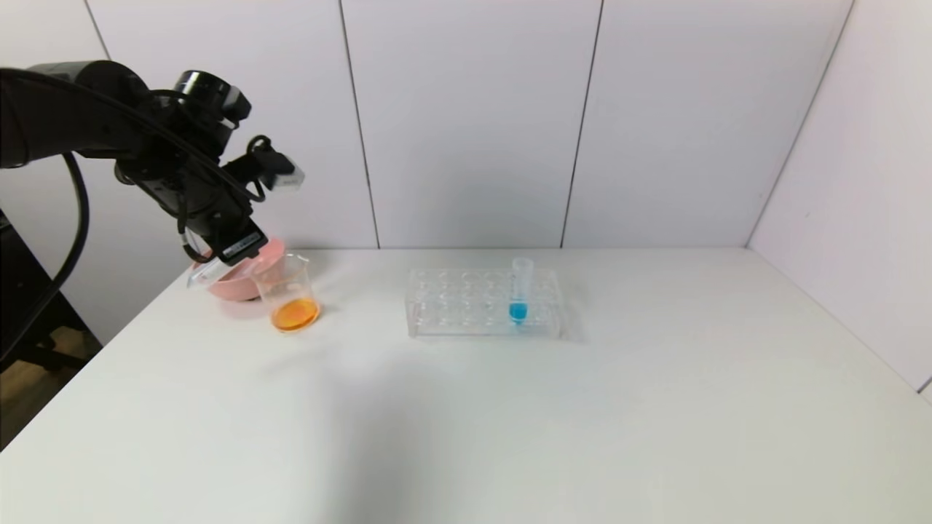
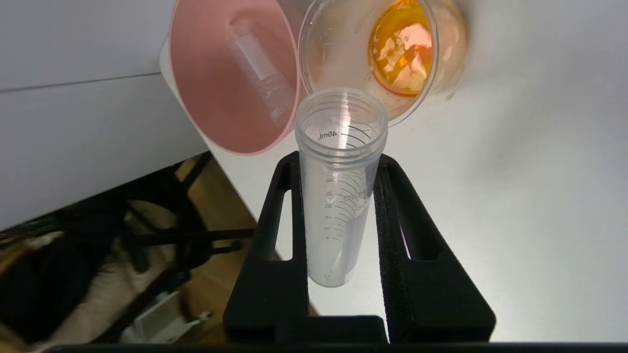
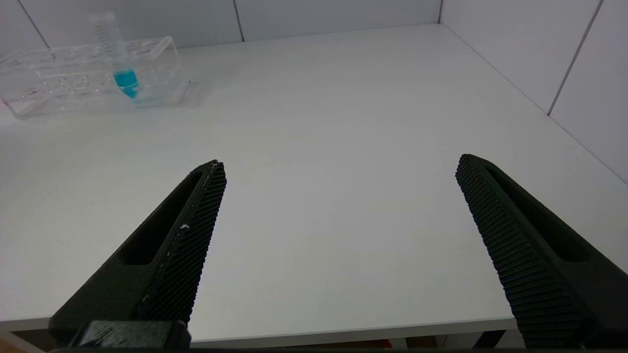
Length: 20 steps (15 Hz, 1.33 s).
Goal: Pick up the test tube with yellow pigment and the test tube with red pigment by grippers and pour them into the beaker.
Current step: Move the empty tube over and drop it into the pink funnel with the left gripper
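Left claw (image 2: 338, 196): clamped on an emptied graduated test tube (image 2: 337, 196), held tilted near the desk's far left corner, its mouth by the beaker (image 1: 290, 292) and pink bowl (image 1: 247, 280), probably for discarding. Bowl: one spent tube (image 2: 260, 78) is already held inside. Beaker: orange liquid, judged the mixed pigments. Tube rack (image 1: 484, 302): mid-desk, blue tube (image 1: 519, 291) upright. Right claw (image 3: 338, 206): spread wide, idle at the near edge.

Left arm's reaching in from the far left, wrist tipped down, its end effector (image 1: 234, 244) clamped tight. Right end effector (image 3: 341, 169) just hangs low at the near edge, fingers (image 3: 196, 215) spread wide.
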Tool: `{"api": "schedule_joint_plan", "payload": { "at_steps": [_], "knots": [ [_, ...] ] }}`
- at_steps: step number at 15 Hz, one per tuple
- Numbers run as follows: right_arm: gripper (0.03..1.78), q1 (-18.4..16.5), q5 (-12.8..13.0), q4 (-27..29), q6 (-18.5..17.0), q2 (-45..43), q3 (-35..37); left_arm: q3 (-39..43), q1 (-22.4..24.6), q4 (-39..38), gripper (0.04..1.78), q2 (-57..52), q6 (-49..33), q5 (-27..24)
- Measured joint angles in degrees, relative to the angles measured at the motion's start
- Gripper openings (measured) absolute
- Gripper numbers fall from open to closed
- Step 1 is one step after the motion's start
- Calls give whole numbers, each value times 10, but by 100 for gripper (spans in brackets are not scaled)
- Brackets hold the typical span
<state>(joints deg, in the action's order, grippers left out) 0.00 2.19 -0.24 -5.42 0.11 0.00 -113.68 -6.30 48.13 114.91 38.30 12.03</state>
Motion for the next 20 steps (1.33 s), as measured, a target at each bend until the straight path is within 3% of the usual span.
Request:
{"api": "schedule_joint_plan", "payload": {
  "at_steps": [3,5,10,13,16,20],
  "knots": [
    [171,0,0,0,0,0,0,74,20,-72,42,-44,-123,-64],
    [171,0,0,0,0,0,0,164,37,-178,42,-76,-163,-76],
    [171,0,0,0,0,0,0,400,89,-530,42,-137,-269,-70],
    [171,0,0,0,0,0,0,498,113,-758,42,-137,-330,-40],
    [171,0,0,0,0,0,0,528,120,-929,42,-91,-398,-6],
    [171,0,0,0,0,0,0,490,121,-981,42,-6,-420,2]
  ]
}}
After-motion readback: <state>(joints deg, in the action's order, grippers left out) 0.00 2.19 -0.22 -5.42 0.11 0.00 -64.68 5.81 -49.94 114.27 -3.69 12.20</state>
